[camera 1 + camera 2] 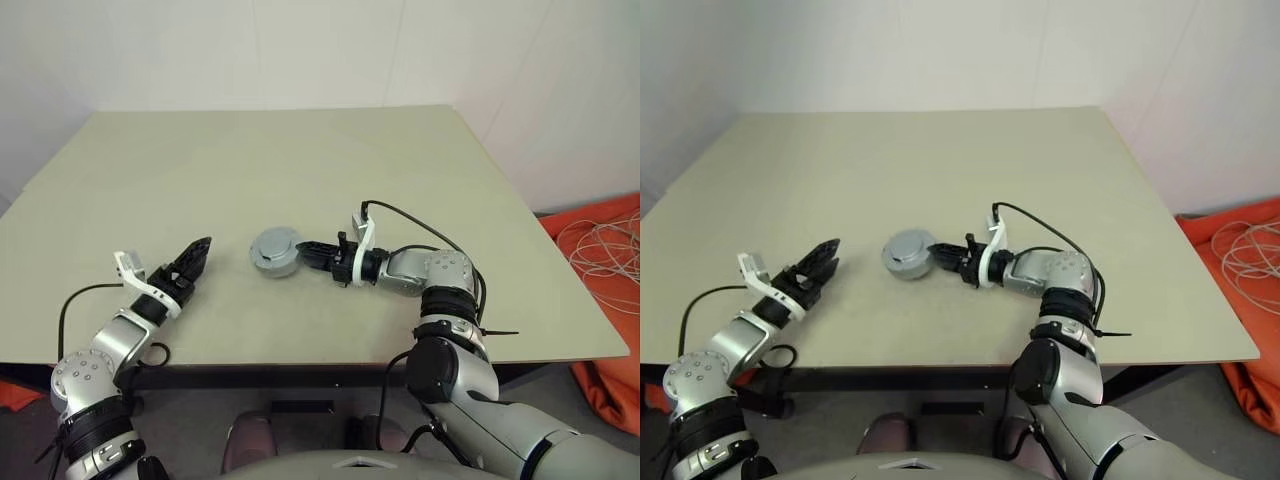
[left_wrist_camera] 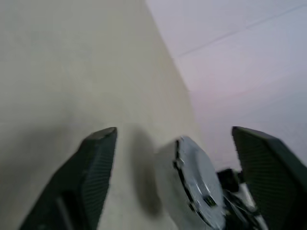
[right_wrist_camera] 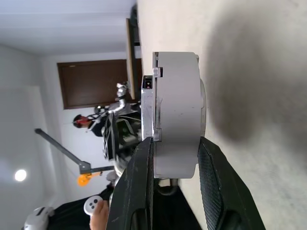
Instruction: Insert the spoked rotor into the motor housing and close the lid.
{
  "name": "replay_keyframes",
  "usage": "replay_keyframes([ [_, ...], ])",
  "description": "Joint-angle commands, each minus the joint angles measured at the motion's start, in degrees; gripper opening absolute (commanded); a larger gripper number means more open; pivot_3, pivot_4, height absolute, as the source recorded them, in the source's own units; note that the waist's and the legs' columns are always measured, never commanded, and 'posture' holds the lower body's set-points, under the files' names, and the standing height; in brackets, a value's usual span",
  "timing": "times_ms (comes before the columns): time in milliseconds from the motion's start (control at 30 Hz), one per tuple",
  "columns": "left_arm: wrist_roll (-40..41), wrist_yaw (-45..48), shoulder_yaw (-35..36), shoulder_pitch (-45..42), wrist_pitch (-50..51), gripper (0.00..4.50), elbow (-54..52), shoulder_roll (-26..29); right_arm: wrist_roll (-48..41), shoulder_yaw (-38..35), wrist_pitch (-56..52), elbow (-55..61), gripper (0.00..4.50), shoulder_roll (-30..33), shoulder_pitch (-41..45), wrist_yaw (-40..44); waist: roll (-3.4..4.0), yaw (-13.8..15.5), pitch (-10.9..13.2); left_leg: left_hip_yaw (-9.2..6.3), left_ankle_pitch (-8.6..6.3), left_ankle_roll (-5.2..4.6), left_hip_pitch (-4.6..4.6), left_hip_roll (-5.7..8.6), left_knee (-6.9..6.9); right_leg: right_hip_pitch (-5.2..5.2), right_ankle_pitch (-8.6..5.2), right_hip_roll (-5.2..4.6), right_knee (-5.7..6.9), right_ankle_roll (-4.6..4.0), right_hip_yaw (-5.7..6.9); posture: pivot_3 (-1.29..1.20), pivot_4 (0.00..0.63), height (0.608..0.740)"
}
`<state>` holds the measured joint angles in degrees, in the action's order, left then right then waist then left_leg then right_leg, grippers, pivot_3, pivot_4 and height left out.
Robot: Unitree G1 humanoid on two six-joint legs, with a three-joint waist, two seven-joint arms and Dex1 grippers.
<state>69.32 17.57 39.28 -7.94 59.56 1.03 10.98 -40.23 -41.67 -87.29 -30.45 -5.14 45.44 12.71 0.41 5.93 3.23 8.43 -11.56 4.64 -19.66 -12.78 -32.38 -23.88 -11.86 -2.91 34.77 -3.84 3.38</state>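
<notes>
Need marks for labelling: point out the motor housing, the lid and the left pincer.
motor housing [image 3: 180,115]: right wrist view, grey side wall.
lid [image 1: 273,246]: left eye view, flat top face.
left pincer [image 1: 197,256]: left eye view, between the fingertips.

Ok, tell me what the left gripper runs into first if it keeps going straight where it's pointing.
Most likely the motor housing with its lid on. The left gripper, fingers open, points across the table at it, and the left wrist view frames it between the fingers. The right gripper holds its far side. Depth is uncertain.

motor housing [image 1: 276,252] on table [image 1: 300,160] | left end effector [image 1: 196,257] left | right end effector [image 1: 310,252] right, touching
</notes>
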Motion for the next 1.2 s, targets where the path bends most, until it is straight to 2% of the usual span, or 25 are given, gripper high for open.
replay_keyframes([
  [33, 8.3, -2.2, 0.5, -0.3, 1.7, 4.50, -1.0, -0.4, -6.1, -3.3, -1.7, 2.2, 1.09, -0.4, 4.7, 1.2, 0.00, 0.0, 0.0, 0.00, 0.00, 0.01, 0.00, -0.01, -0.01, 0.00, 0.00, 0.01, 0.01, 0.01, 0.00, 0.00, 0.000, 0.740],
  [200, 15.7, -5.5, -2.5, 0.4, 3.7, 4.50, -1.3, -1.4, -8.8, -4.5, -4.7, 3.9, 1.09, -1.0, 6.1, 1.4, -0.01, 0.2, 0.0, 0.00, 0.00, 0.01, 0.00, 0.00, -0.04, 0.02, 0.06, 0.01, 0.00, 0.11, 0.00, 0.00, 0.000, 0.740],
  [600, 27.6, -9.5, -7.6, -1.7, -0.5, 4.50, -4.3, -0.9, -14.1, 0.0, -5.2, 6.2, 1.09, -2.0, 4.0, 0.0, -0.01, 0.3, 0.0, -0.01, 0.00, 0.01, -0.03, -0.01, -0.15, 0.04, 0.16, 0.01, 0.04, 0.26, 0.00, 0.00, 0.000, 0.740],
  [1200, 28.8, -9.1, -14.1, -1.7, -5.3, 4.50, -5.5, 1.7, -17.6, 4.2, -5.2, 7.9, 1.09, -1.6, 1.7, -0.9, -0.02, 0.3, 0.0, -0.03, 0.00, 0.01, -0.04, -0.02, -0.39, 0.12, 0.19, 0.00, 0.09, 0.55, -0.02, 0.00, 0.000, 0.740],
])
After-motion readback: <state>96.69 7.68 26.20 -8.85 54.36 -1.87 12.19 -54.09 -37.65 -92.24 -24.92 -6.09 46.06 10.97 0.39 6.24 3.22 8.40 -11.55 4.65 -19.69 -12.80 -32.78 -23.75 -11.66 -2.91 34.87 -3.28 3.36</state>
